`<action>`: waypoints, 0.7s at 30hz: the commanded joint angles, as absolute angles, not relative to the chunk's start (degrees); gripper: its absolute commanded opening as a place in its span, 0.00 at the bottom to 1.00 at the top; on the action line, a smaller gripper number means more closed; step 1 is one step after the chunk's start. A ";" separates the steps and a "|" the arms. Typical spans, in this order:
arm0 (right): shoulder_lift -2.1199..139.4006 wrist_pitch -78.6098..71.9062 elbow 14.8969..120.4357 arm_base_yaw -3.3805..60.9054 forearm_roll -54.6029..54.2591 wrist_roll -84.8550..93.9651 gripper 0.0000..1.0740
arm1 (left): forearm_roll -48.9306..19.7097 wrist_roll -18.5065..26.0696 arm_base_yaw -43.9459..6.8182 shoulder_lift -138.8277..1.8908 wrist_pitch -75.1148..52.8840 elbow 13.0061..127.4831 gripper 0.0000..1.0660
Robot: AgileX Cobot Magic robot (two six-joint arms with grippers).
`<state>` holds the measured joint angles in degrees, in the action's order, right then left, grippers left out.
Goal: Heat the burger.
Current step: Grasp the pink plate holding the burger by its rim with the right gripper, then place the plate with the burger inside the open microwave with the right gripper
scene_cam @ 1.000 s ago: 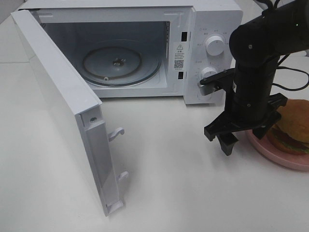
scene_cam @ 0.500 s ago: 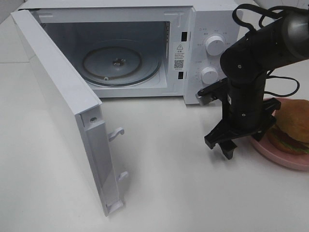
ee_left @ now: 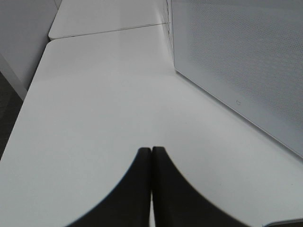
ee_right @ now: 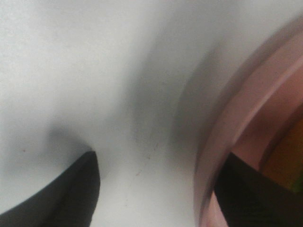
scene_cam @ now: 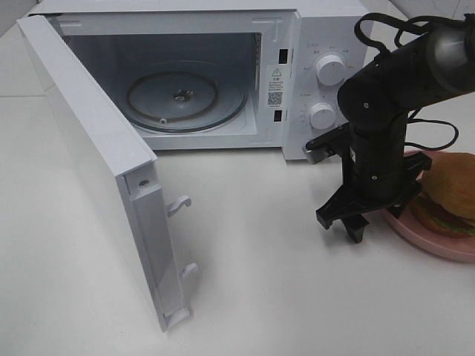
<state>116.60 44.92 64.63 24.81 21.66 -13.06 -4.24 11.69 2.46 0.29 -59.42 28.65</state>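
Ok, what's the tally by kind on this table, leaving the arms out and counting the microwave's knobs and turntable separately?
Microwave: 1
Glass turntable: 1
Control knobs: 2
Burger: 1
Pink plate: 1
Total: 6

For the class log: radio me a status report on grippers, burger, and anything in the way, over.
Left gripper shut, empty. Right gripper open at pink plate rim. Burger on it, outside microwave. Door open.

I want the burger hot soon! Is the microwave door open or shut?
Open. The door stands far out from the microwave, and the bare glass plate inside shows.
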 commanded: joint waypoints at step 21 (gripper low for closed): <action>112.87 45.78 61.42 24.69 20.91 -8.42 0.00 | -4.53 11.63 2.41 1.43 -59.36 28.48 0.00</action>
